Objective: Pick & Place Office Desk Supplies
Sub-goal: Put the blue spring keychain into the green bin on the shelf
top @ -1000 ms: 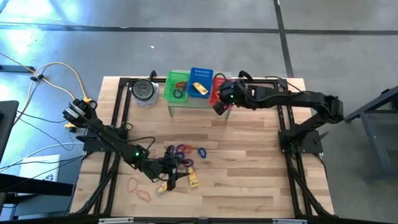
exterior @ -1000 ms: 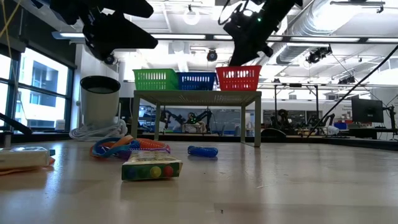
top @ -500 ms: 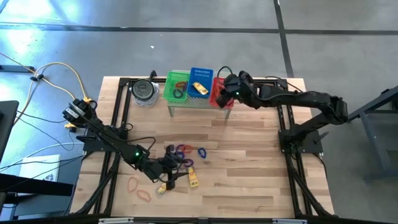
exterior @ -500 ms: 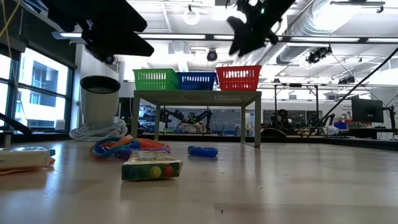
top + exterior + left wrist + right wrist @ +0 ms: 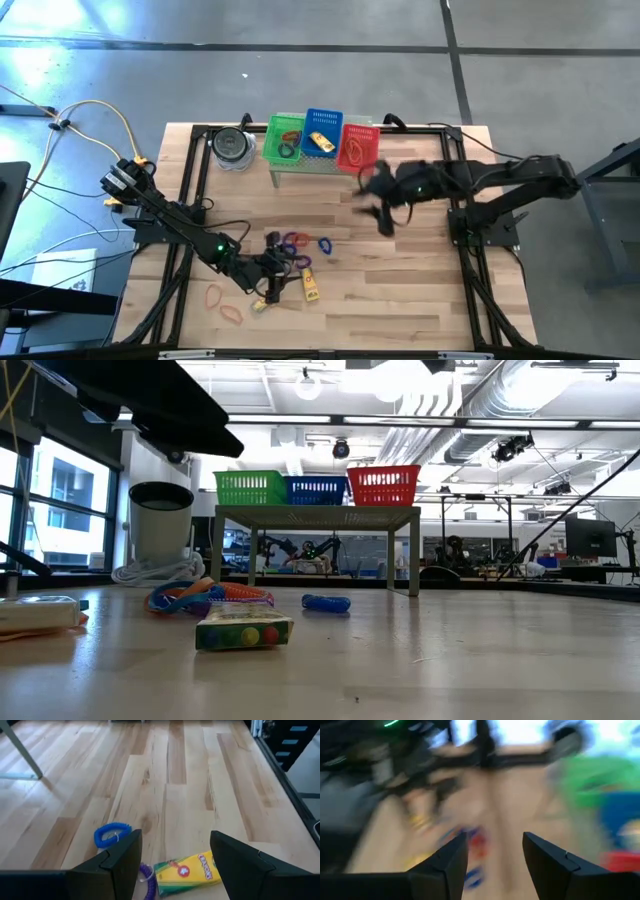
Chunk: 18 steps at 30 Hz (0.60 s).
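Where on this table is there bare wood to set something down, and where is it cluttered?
Bare wood runs across the near right, between the blue coil and the right arm's base. It is crowded near the left gripper: crayon boxes, purple coils and orange bands. The baskets' stand and grey tin fill the far edge.

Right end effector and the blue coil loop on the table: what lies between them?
In the high view, only bare wood separates the right end effector from the blue coil loop.
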Tool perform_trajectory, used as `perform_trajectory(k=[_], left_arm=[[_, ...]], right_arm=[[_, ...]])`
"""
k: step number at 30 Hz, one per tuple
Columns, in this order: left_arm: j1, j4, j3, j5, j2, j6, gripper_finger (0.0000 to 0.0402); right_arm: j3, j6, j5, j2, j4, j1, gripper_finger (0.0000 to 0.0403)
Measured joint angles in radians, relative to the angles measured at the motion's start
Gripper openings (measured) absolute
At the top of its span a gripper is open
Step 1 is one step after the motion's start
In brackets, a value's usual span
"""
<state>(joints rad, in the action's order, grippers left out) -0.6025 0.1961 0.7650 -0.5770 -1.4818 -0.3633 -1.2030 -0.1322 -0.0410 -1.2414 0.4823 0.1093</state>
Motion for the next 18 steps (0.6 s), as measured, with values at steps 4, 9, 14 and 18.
perform_trajectory(k=[4, 9, 14, 18], left_arm=[[0.0, -0.011, 0.0, 0.0, 0.0, -0.021, 0.0227], [0.0, -0.013, 0.0, 0.003, 0.0, -0.056, 0.0227], [0.0, -0.022, 0.0, 0.004, 0.0, -0.061, 0.0227], [0.0, -0.04, 0.0, 0.005, 0.001, -0.064, 0.0227]], right_arm=[[0.001, -0.099, 0.066, -0.04, 0.07, 0.064, 0.0176], [0.011, -0.105, 0.009, -0.13, 0.083, 0.112, 0.0176], [0.011, -0.049, -0.043, -0.271, 0.031, 0.123, 0.0176], [0.011, -0.047, -0.065, -0.413, -0.081, 0.122, 0.0176]])
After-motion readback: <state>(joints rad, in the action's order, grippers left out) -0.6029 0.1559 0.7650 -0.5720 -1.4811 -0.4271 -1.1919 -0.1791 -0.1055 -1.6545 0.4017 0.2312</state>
